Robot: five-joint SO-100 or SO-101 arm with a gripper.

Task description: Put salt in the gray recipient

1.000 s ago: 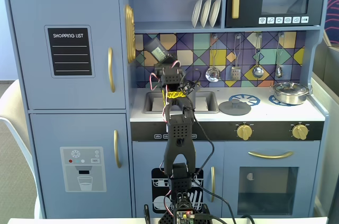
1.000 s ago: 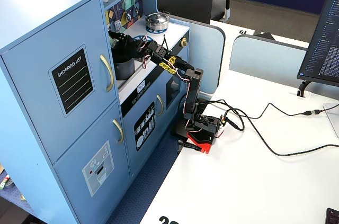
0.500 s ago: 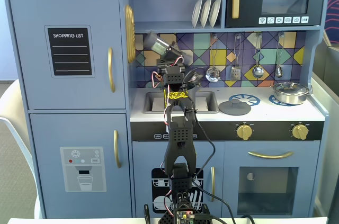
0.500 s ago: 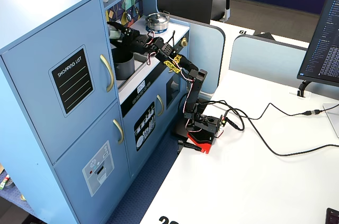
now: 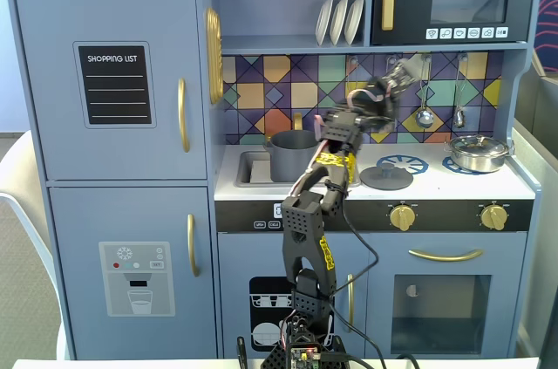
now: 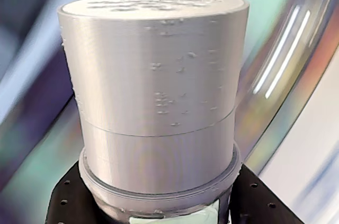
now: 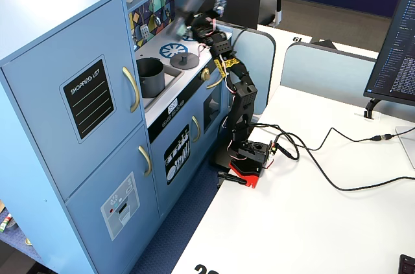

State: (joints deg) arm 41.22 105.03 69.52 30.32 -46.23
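In a fixed view from the front, the arm reaches up over the toy kitchen's counter [image 5: 436, 186] with its gripper [image 5: 397, 75] raised in front of the tiled backsplash, motion-blurred, so the salt is hard to make out there; the height probably serves to clear the counter's clutter on the way to the pot [image 5: 292, 156], which stands in the sink recess well to the left of the gripper. Between them lies the flat lid [image 5: 386, 177] on a burner, and off to the right of both is the steel pan [image 5: 478, 153], neither directly in the way. In the wrist view the salt [image 6: 156, 102] fills the frame, side toward the camera, its base clamped between the dark fingers [image 6: 66, 203], so it is firmly held; the background is streaked blur. In the other fixed view, from the side, the gripper [image 7: 198, 18] hangs blurred above the counter, the pot [image 7: 151, 76] nearer the camera and still empty as far as I can tell.
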